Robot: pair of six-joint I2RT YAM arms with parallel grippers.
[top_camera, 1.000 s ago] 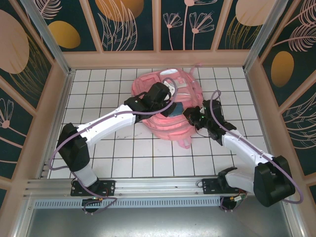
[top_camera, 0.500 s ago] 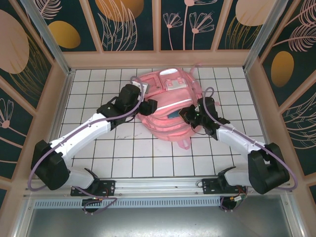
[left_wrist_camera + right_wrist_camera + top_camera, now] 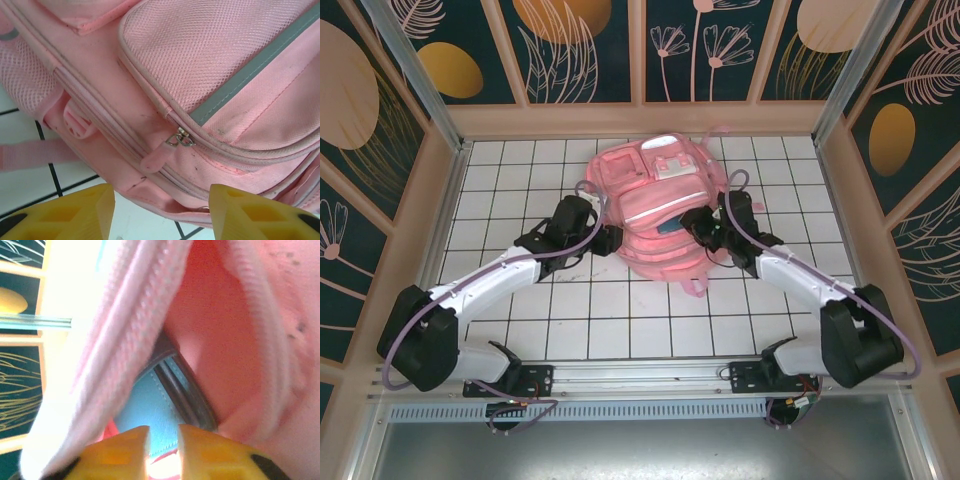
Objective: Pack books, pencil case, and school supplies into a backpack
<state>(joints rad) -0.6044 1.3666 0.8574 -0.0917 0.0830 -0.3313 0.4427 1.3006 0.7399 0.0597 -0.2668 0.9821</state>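
1. The backpack (image 3: 650, 195) lies flat at the far middle of the table (image 3: 570, 300), its main mouth facing the right arm.
2. In the right wrist view, the pencil case (image 3: 145, 415) sits inside that mouth. Whether the books are packed I cannot tell.
3. The right gripper (image 3: 698, 228) is at the mouth, its jaws a narrow gap apart. Nothing shows pinched between them, so it looks released.
4. The left gripper (image 3: 608, 240) is just beside the bag's left flank, jaws half open and empty. A zip pull (image 3: 180, 140) lies ahead of it.
5. Packing looks nearly done, so closing the zip is probably next.
6. Risk: the pouch lies near the lip. Dragging the zip edge (image 3: 130, 335) across it could jam the slider on the pouch or push it out.
7. Risk: the right fingers (image 3: 125, 445) sit under loose fabric. Pulling back carelessly could snag the lip and tug the whole bag toward the arm.
8. Risk: the pull is small and lies flat. A slightly off close by the left jaws would pinch mesh instead, and the soft bag would slide, not unzip.
9. Risk: nobody pins the bag. With one arm pulling, it may swivel on the smooth tiles.
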